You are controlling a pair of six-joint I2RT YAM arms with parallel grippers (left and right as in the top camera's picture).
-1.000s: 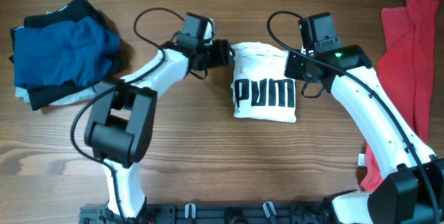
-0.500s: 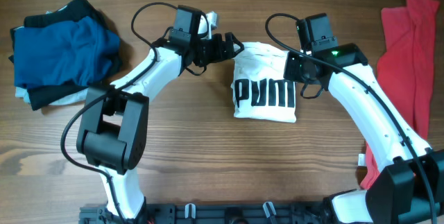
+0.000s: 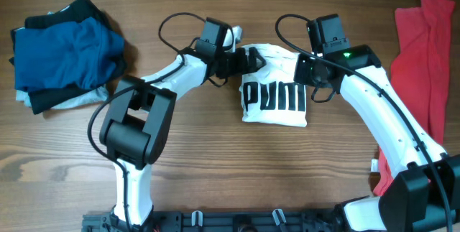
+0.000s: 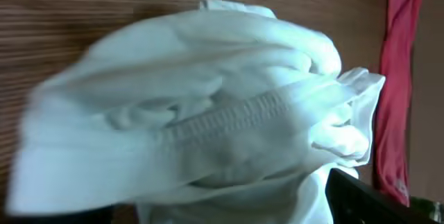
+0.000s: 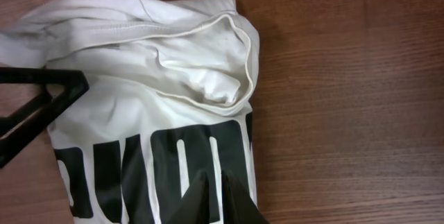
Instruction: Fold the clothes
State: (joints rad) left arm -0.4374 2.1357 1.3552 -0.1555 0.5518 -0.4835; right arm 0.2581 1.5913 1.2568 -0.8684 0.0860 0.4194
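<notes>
The T-shirt is white with bold black block lettering across it, and the tabletop is mid-brown with streaky wood grain. One garment is deep blue, the garment under it is black, and another garment is plain red.

Light even and soft, from above. Overhead view sharp; faint, soft-edged shadows on the bench. Left wrist view: white T-shirt right against the left claw smeared, out of focus. Ahead of the right claw, cloth and woodgrain crisp.
</notes>
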